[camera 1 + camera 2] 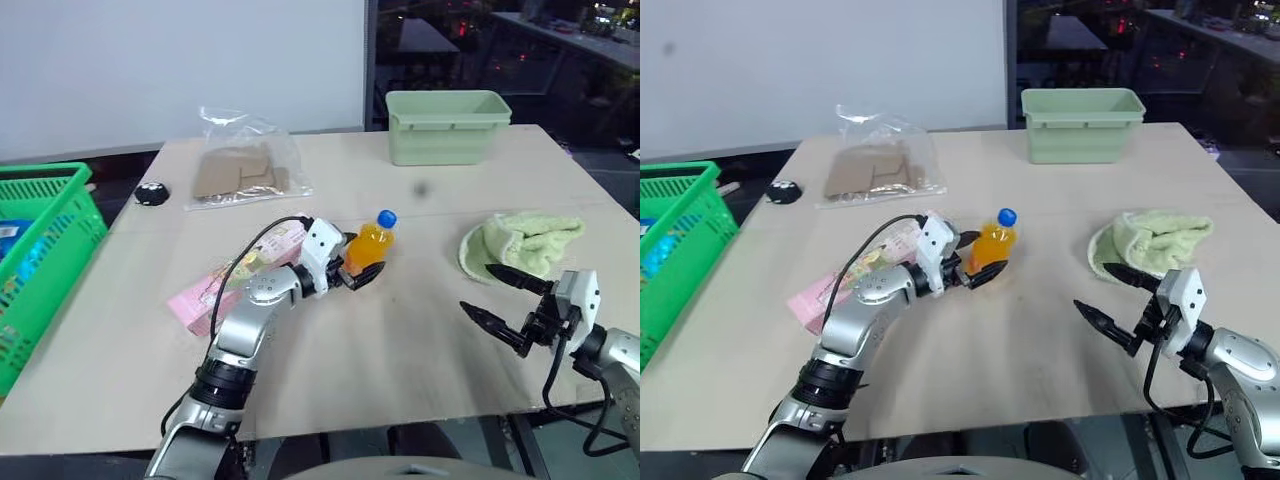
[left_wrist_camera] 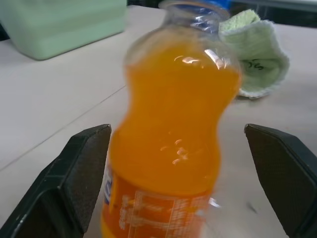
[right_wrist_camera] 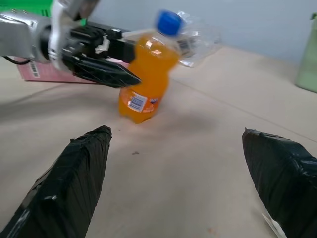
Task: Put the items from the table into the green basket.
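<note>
An orange drink bottle (image 1: 371, 245) with a blue cap stands mid-table, leaning a little. My left gripper (image 1: 358, 258) is open with the bottle between its fingers (image 2: 74, 173); a gap shows on each side of the bottle (image 2: 173, 129). A long pink printed carton (image 1: 240, 272) lies flat under my left forearm. The green basket (image 1: 45, 178) sits off the table's left edge, with blue-printed goods inside. My right gripper (image 1: 478, 288) hangs open over the table's front right, empty, pointing toward the bottle (image 3: 146, 84).
At the back of the table stands a pale green tub (image 1: 445, 125). A light green cloth (image 1: 525, 243) lies bunched at the right. A clear bag of brown card (image 1: 245, 170) and a small black round object (image 1: 152, 193) sit at the back left.
</note>
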Tool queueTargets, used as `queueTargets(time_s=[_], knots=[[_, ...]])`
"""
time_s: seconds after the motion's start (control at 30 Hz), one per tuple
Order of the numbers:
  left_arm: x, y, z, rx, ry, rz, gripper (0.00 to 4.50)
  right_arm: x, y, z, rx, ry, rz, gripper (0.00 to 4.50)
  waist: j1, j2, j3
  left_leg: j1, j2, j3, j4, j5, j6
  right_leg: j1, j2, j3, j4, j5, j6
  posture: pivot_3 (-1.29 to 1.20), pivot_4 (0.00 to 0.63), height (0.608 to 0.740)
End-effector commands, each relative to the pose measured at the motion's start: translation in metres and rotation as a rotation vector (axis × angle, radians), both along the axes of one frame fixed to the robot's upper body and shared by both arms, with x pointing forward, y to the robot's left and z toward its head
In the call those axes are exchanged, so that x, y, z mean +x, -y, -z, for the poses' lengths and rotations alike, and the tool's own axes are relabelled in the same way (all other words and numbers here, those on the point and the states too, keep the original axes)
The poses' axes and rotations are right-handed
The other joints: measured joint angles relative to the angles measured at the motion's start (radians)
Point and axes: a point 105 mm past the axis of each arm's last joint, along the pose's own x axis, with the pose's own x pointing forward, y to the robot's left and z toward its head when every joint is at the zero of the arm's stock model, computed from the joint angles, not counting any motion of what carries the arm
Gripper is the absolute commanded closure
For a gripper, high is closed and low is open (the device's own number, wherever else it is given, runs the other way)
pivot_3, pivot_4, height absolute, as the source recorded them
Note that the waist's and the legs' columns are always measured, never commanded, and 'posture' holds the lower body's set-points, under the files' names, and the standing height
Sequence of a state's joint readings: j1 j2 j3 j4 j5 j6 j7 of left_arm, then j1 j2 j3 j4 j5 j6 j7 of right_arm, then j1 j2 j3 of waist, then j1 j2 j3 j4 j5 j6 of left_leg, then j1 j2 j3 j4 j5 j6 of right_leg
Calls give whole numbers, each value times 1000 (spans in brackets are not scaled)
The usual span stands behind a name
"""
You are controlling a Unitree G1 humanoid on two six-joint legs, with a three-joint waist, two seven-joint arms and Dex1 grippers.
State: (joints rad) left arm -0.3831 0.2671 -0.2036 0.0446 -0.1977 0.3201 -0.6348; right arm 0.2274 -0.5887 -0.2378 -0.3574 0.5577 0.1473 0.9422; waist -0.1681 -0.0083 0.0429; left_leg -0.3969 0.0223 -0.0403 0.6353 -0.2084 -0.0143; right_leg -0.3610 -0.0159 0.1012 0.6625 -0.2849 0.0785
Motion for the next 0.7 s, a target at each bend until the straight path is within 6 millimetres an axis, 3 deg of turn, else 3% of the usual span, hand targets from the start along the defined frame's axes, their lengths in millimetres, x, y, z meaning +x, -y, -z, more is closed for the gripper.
queueTargets(time_s=[0.03,0.13,0.27,0.43,0.6,0.7], knots=[[12,-2,-8,40,84,-30,21,-4,-2,-14,8,68,10,0,-18,0,0,0,0,0,0,0,0,0,0,0,0,0,0,-266,0,740],[20,-7,7,166,96,-51,21,-5,-3,-12,12,66,17,0,-45,0,0,-1,0,-1,0,0,1,0,0,0,0,0,0,-268,0,740],[21,10,19,279,125,55,21,-4,-5,-12,19,66,17,0,-65,0,0,-1,0,-1,0,0,1,0,0,0,0,0,0,-260,0,740],[29,32,13,386,165,211,21,-2,-1,-12,17,70,30,0,-66,-1,1,-2,-1,-1,0,0,1,0,0,0,-1,0,0,-255,0,740],[54,36,-7,540,221,272,21,-1,3,-12,18,57,43,0,-70,-3,2,-2,-1,-2,-1,0,1,-1,0,0,-1,0,1,-252,0,740],[57,39,-7,660,174,368,21,0,3,-12,40,38,49,0,-73,-3,2,-2,-1,-2,-2,-1,1,-1,0,0,-1,-1,1,-250,0,740]])
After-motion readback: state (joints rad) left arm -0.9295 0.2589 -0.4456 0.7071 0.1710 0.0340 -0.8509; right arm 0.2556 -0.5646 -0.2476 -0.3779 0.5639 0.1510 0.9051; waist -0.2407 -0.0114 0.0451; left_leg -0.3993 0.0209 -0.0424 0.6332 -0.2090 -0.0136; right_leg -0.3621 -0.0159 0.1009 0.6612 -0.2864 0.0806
